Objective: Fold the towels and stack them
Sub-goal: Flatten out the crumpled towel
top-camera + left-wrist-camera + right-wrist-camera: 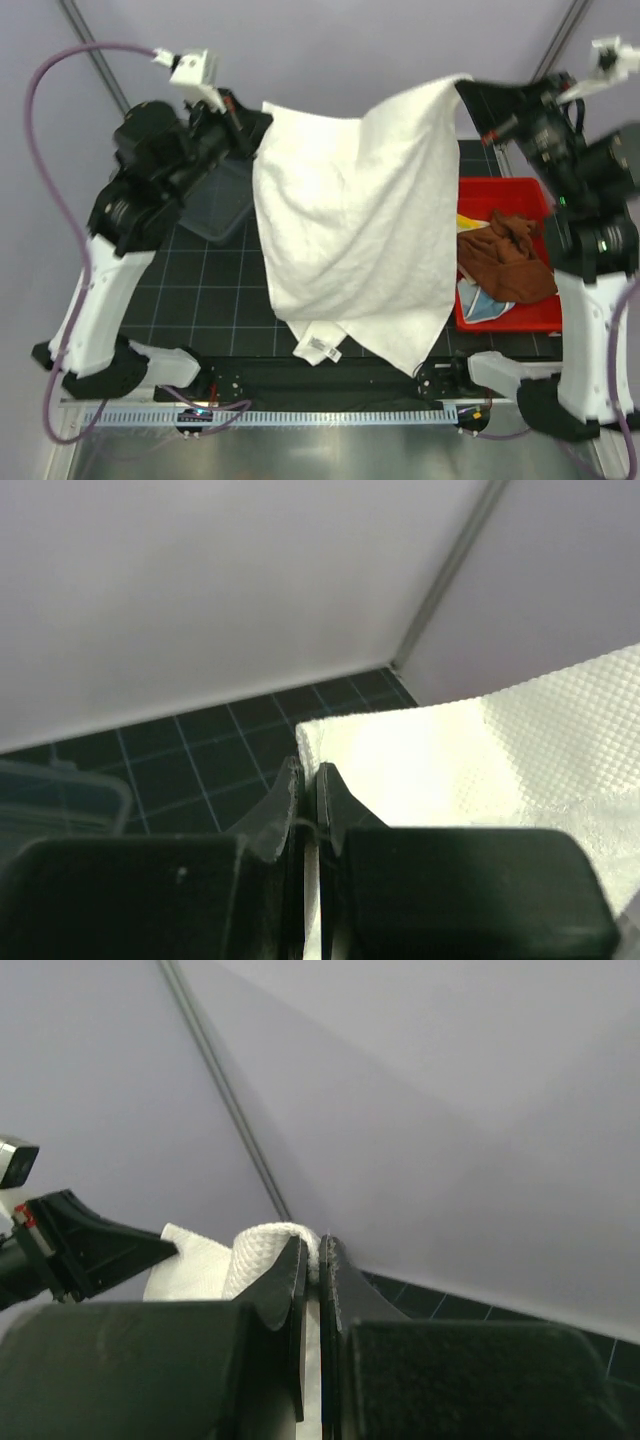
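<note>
Pale walls behind, black mat (200,290) below. Clamped shut: left claw (310,785) on one top corner of the white towel (350,220), right claw (313,1255) on the other. It hangs spread between them, hem trailing at the near edge. Soft, floppy, probably weighty: corners grip best. Red bin (500,190) with brown towel (505,255) right, clear tub (215,205) left; likely lowering room between.

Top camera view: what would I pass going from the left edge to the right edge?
left arm → clear plastic container → cream-white towel, hanging between the two arms → red bin → right arm
</note>
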`<state>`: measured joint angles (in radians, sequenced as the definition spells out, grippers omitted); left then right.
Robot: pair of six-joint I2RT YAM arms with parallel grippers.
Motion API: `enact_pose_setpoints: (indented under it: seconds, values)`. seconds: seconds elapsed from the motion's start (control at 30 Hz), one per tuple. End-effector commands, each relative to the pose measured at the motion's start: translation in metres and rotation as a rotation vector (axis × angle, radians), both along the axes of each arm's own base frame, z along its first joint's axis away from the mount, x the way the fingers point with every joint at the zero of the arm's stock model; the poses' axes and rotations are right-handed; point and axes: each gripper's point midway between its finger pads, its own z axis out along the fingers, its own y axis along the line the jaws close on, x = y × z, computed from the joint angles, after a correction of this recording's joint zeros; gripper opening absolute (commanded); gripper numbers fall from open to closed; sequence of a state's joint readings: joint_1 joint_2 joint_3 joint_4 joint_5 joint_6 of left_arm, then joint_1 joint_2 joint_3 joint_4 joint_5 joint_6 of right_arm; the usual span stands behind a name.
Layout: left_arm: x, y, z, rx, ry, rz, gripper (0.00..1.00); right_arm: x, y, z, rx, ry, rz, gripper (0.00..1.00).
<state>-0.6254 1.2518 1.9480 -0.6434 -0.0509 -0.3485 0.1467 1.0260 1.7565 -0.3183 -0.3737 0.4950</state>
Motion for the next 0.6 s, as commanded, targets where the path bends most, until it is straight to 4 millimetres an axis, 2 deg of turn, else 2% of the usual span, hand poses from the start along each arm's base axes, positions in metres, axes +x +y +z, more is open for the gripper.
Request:
enact_pose_setpoints:
  seconds: [0.0,0.03,0.07,0.1,0.17,0.2,0.23,0.27,0.3,0.33,0.37,0.4,0.43,0.47,0.53,0.57]
  values:
    - [0.046,0.023,0.061,0.046,-0.213,0.228,0.0,0.05,-0.004,0.062,-0.009,-0.163,-0.079,0.01]
    - [0.048,0.022,0.072,0.053,-0.243,0.233,0.0,0.058,-0.004,0.068,-0.018,-0.172,-0.086,0.01]
    - [0.046,0.022,0.093,0.025,-0.288,0.231,0.0,0.04,-0.006,0.095,-0.011,-0.233,-0.086,0.01]
    - [0.042,0.021,0.101,0.017,-0.31,0.214,0.0,0.054,-0.003,0.094,-0.02,-0.223,-0.081,0.01]
    - [0.031,0.023,0.115,-0.011,-0.342,0.191,0.0,0.037,-0.004,0.112,-0.02,-0.274,-0.072,0.01]
    - [0.022,0.027,0.121,-0.028,-0.357,0.18,0.0,0.033,-0.004,0.114,-0.019,-0.28,-0.072,0.01]
    - [0.016,0.03,0.123,-0.039,-0.359,0.174,0.0,0.018,-0.006,0.119,-0.016,-0.305,-0.073,0.01]
    - [0.008,0.033,0.127,-0.058,-0.365,0.168,0.0,0.013,-0.007,0.118,-0.013,-0.305,-0.07,0.01]
    - [-0.007,0.041,0.127,-0.073,-0.372,0.158,0.0,0.005,-0.008,0.117,-0.007,-0.307,-0.069,0.01]
    - [-0.017,0.044,0.13,-0.086,-0.382,0.14,0.0,-0.022,-0.011,0.125,0.006,-0.343,-0.064,0.01]
    - [-0.027,0.047,0.134,-0.118,-0.391,0.12,0.0,-0.024,-0.01,0.119,0.007,-0.328,-0.055,0.01]
    - [-0.038,0.051,0.136,-0.138,-0.397,0.105,0.0,-0.034,-0.009,0.118,0.02,-0.327,-0.033,0.01]
    - [-0.061,0.059,0.142,-0.164,-0.423,0.068,0.0,-0.049,-0.009,0.119,0.03,-0.336,-0.019,0.01]
    - [-0.075,0.061,0.145,-0.2,-0.422,0.034,0.0,-0.074,-0.009,0.118,0.032,-0.352,0.004,0.01]
    - [-0.108,0.073,0.155,-0.254,-0.451,-0.023,0.0,-0.105,-0.01,0.117,0.058,-0.366,0.041,0.01]
    - [-0.124,0.069,0.156,-0.259,-0.462,-0.09,0.0,-0.132,-0.013,0.114,0.064,-0.39,0.049,0.01]
